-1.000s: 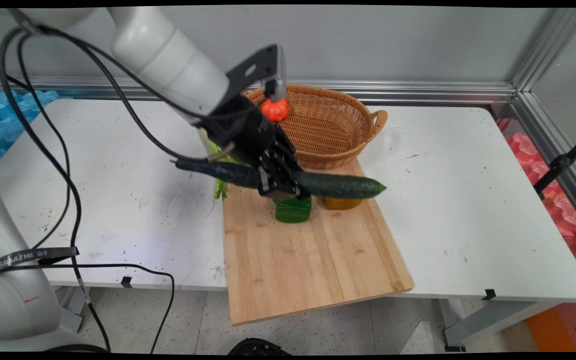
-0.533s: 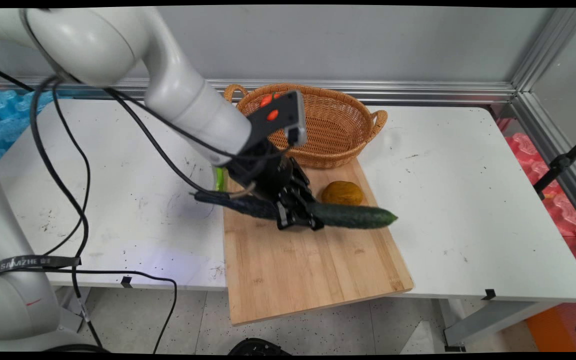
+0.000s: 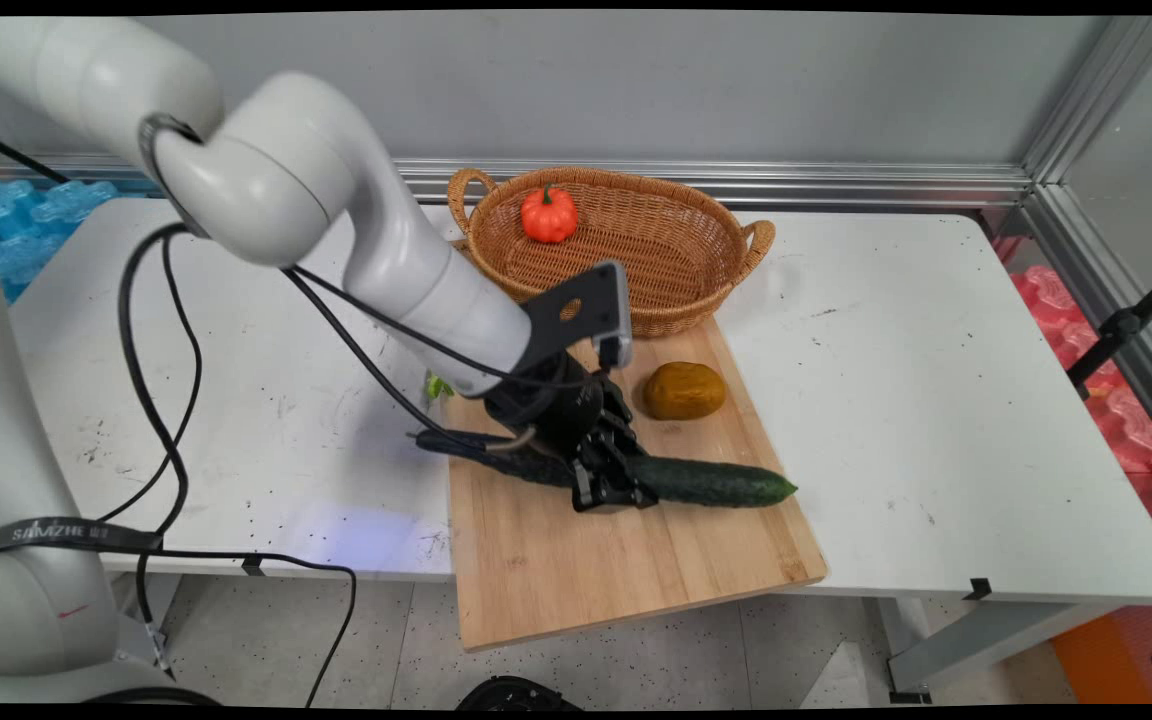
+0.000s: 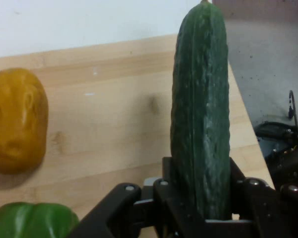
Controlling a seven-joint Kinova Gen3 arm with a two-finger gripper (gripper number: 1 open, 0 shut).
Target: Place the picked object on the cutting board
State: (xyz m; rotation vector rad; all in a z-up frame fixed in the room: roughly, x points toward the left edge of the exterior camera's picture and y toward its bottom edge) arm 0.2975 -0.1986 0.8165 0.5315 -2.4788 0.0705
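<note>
Arm lowered toward cutting board [image 3: 626,560], jaws clamped on cucumber [image 3: 716,482], green pepper [image 4: 32,220] hidden behind arm

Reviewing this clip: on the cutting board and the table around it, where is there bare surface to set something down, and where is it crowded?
Free: the cutting board near half, below the cucumber, and the table right of the board. Crowded: the board's far half, where the pincer grips the cucumber, with the yellow-brown fruit, green pepper and basket beyond.
</note>
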